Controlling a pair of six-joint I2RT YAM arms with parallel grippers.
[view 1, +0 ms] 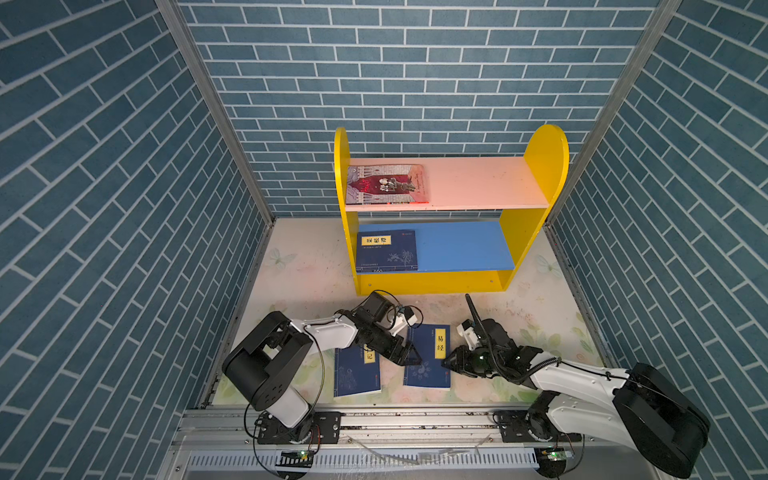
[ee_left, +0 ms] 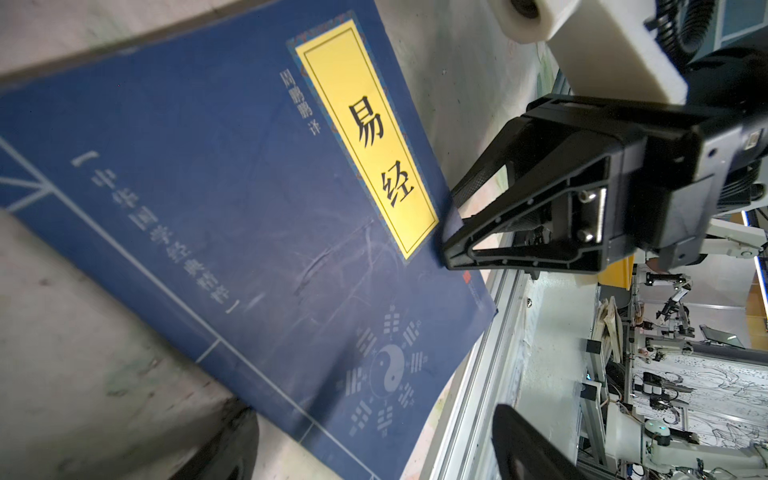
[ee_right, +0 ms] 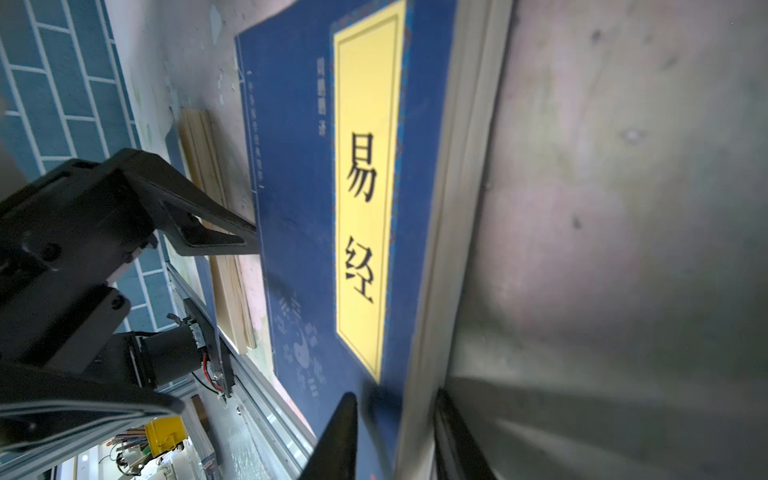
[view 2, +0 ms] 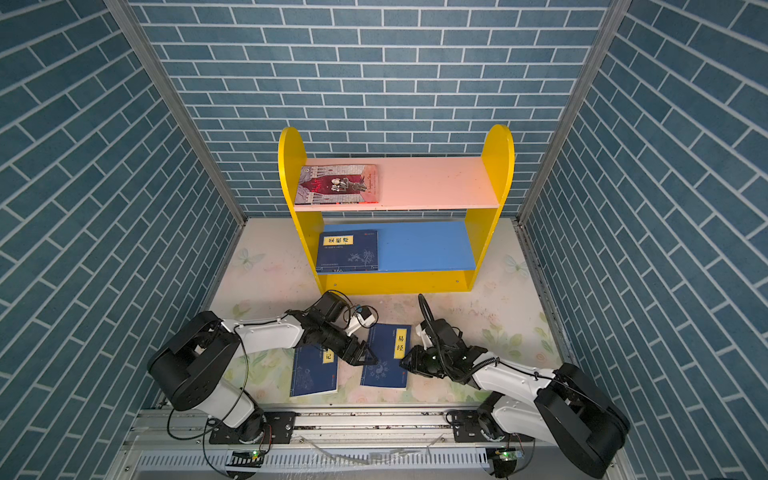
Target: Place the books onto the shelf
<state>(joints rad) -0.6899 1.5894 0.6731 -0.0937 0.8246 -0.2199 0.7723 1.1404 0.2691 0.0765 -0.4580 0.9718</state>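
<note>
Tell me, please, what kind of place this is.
Probably a robot test cell in a lab, dressed like a room: brick-patterned wall panels on metal posts, two robot arms mounted on a rail, and more robot rigs beyond in the left wrist view.

Looks down from high over the front edge of the bench [view 1: 291, 291] toward the back wall [view 1: 415, 83] in both top views. Sits low and close in wrist views, sharing one navy book [ee_left: 249, 228] from opposite sides.

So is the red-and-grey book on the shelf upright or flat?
Flat: the red-and-grey book lies cover-up on the pink upper board.
</note>
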